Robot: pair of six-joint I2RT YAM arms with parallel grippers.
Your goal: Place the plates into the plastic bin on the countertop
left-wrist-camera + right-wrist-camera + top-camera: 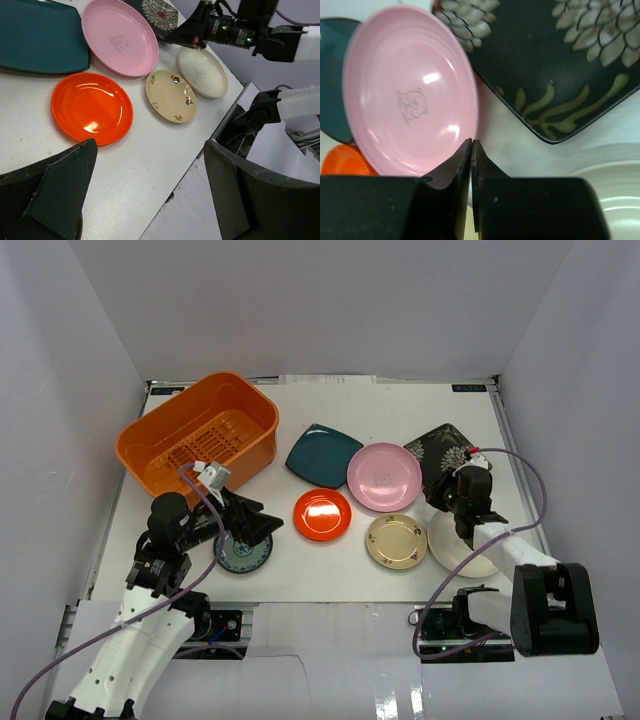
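Right gripper (471, 145): its two fingers are pressed tight together, and I see nothing between them. The tips sit right at the near edge of the pink plate (410, 90).
Left gripper (150, 150): its fingers are spread wide and hold nothing. It hangs over the green-blue plate (245, 558), near the plastic bin (135, 450).
Plates: all of them lie on the white countertop (330, 570). None is in the bin yet.
Neighbours: the pink plate touches the teal plate (322, 453) and the black flower plate (560, 75).
What could go wrong: shut fingers cannot grab a flat plate. If they push, the pink plate may slide into the teal one or the red plate (322, 513).
Another worry: the rim is thin and smooth, so a small pinch may slip off.
The trip: the bin is far from this plate, with the left arm in between. The arms could bump.
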